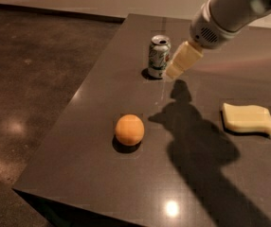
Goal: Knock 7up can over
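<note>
Far left of the can, dark speckled floor (26, 79), with pale glints of light on it. Nearer the can, dark glossy table (102, 183), left edge running diagonally away from the camera. In front of the can and a little left, orange ball (129, 129), resting on the table, well apart from the can. Can (158, 56) itself: upright on the table toward the far edge, silver top up with the tab showing, green markings on a silver-white side. Just right of the can, cream gripper (175, 71), angled down and leftward, tip toward the can; touching or apart, cannot tell. How far open, cannot tell either; grips nothing that shows. Up and right of the can, thick white arm (230, 8), leading off the top right corner, vent grille on its near end. In front of the can and to the right, broad shadow (192, 136) of arm and gripper, spread across the table. Far right of the can and nearer the camera, pale yellow wavy sponge (248, 118), lying flat on the table, well apart from can and gripper
</note>
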You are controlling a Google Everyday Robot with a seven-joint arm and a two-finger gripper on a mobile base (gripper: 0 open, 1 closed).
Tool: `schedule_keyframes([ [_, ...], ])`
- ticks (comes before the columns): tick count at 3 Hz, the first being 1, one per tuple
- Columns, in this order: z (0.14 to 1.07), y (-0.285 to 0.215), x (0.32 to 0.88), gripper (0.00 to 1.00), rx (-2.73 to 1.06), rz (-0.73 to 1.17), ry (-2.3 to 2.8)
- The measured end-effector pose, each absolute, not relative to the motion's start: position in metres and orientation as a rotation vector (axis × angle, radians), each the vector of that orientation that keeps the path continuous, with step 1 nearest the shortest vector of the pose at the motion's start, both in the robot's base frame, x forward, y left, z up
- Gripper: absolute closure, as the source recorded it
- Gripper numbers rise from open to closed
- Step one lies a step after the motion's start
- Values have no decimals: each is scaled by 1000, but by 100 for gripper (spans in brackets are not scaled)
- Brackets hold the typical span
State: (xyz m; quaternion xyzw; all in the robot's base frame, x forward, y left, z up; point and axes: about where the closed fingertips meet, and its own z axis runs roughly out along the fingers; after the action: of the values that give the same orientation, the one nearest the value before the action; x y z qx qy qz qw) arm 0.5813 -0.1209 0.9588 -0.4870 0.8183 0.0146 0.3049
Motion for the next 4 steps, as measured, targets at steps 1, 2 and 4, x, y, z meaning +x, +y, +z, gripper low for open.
schedule_keyframes([
  [1,946,-107,612,0,-1232,83,2168],
  [2,933,-89,633,0,-1205,155,2174],
  [4,912,-70,659,0,-1163,245,2194],
])
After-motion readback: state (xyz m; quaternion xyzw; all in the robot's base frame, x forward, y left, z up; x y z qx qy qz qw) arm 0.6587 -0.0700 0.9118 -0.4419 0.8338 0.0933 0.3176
